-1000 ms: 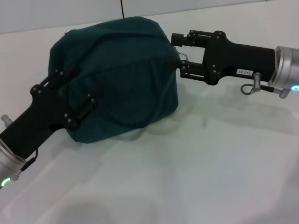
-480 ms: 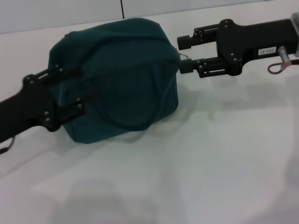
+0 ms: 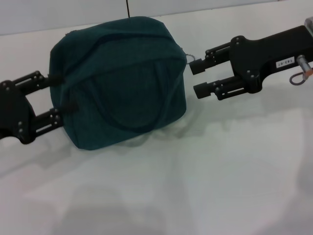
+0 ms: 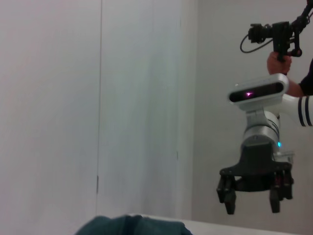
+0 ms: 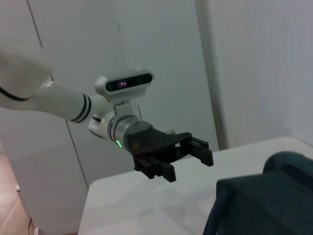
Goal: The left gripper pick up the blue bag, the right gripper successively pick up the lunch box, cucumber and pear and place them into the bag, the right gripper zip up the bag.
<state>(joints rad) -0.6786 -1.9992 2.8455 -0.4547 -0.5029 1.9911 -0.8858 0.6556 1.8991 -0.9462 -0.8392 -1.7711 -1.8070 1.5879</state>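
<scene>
Since the white counter (image 3: 195, 186) shows no lunch box, cucumber or pear, the packing looks finished. The black unlabelled left hand (image 3: 56, 100) waits wide apart, fingertips at the near side of the large dark teal-blue fabric bag (image 3: 120, 81), which sits zipped on the counter. Farther off, the white-labelled black right hand (image 3: 198, 78) holds nothing, partly open just beside the zip's ring pull (image 3: 190, 58).

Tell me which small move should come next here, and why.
Probably both arms should back away and stop. The blue bag looks zipped shut on the table, and the left end effector and right end effector both stand open just beside it, holding nothing.
</scene>
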